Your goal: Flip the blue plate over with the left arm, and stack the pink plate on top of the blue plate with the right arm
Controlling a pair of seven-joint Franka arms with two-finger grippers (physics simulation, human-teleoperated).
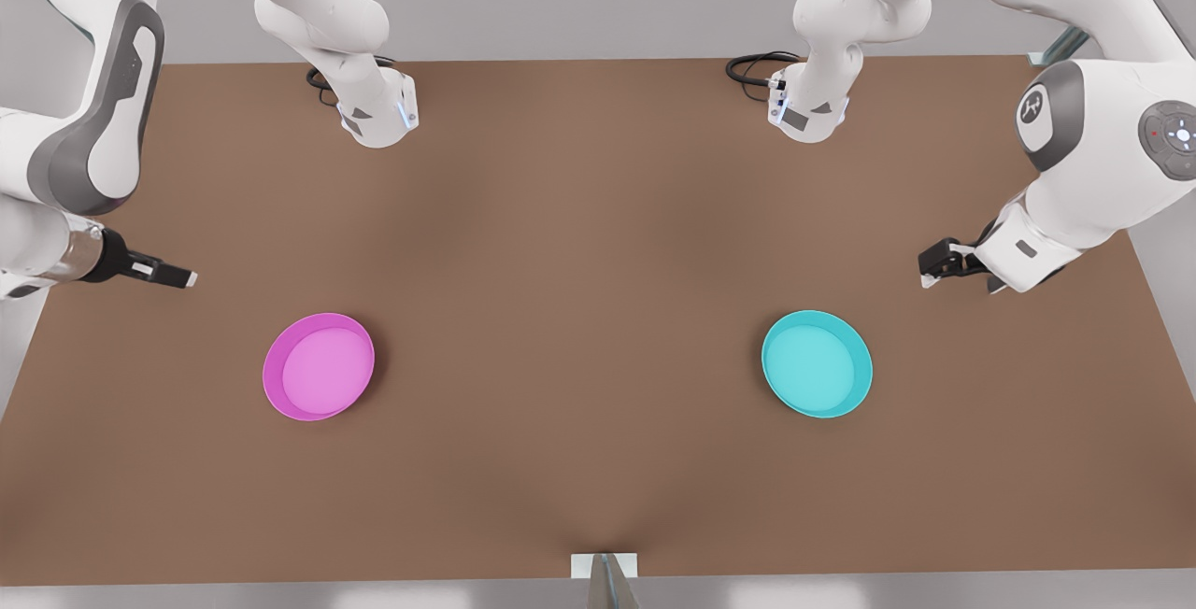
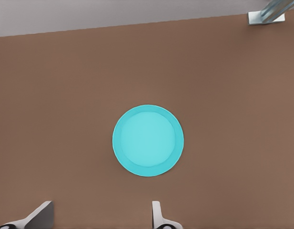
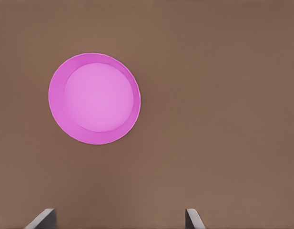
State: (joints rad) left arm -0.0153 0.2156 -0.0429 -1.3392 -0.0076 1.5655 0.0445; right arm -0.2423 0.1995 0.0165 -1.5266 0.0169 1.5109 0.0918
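Both sets of jaws are hanging wide open; the left gripper [image 1: 934,265] is risking the round turquoise plastic plate [image 1: 817,364] sliding across the brown counter [image 1: 598,217] when tipping it.

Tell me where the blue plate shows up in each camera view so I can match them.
Front view: the blue plate lies on the front view's right, on the brown table.
Left wrist view: blue plate at centre.
Right wrist view: not in it.
Shared landmark: the brown table.

two white jointed arms [image 1: 1074,123] with grey joint bands, black cables and small black pincers [image 1: 939,265].
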